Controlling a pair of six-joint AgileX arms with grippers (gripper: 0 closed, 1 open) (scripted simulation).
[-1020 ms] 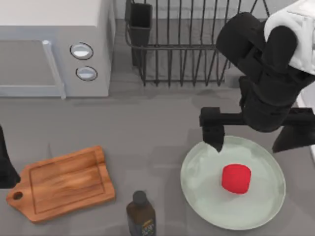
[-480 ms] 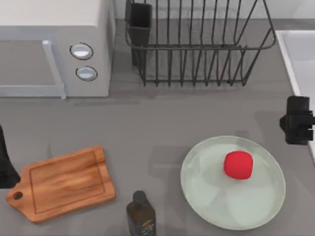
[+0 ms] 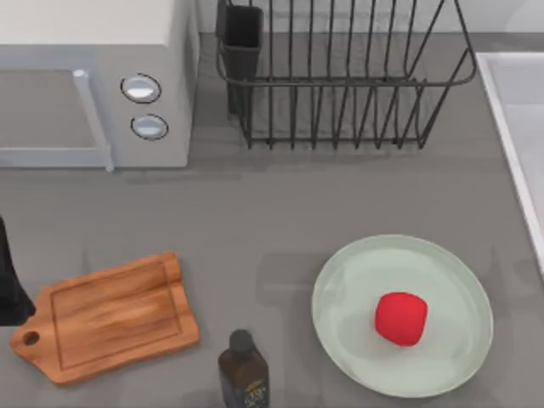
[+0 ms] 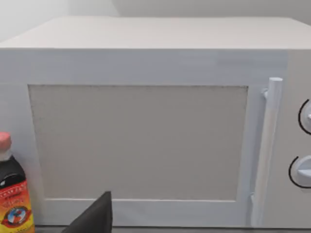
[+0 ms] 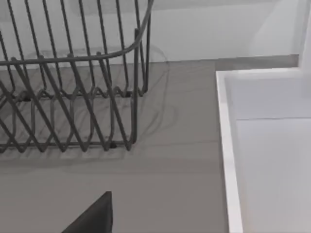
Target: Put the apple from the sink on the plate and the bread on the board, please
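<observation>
Right pincer [image 5: 92, 216] beside the sink [image 5: 223, 145], left pincer [image 4: 95, 218] parked facing the microwave [image 4: 141, 141], grip impossible to tell; apple [image 3: 400, 319] lies on the plate [image 3: 353, 285], so I judge bringing the bread to the board [image 3: 110, 314] comes next.

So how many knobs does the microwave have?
2. The upper knob and the lower knob sit one above the other on the microwave, right of its door handle.

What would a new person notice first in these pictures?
The bright red apple on the large mint-green plate, at the table's front right. Next, the empty wooden board at front left, then the white microwave and the dark wire rack at the back.
</observation>
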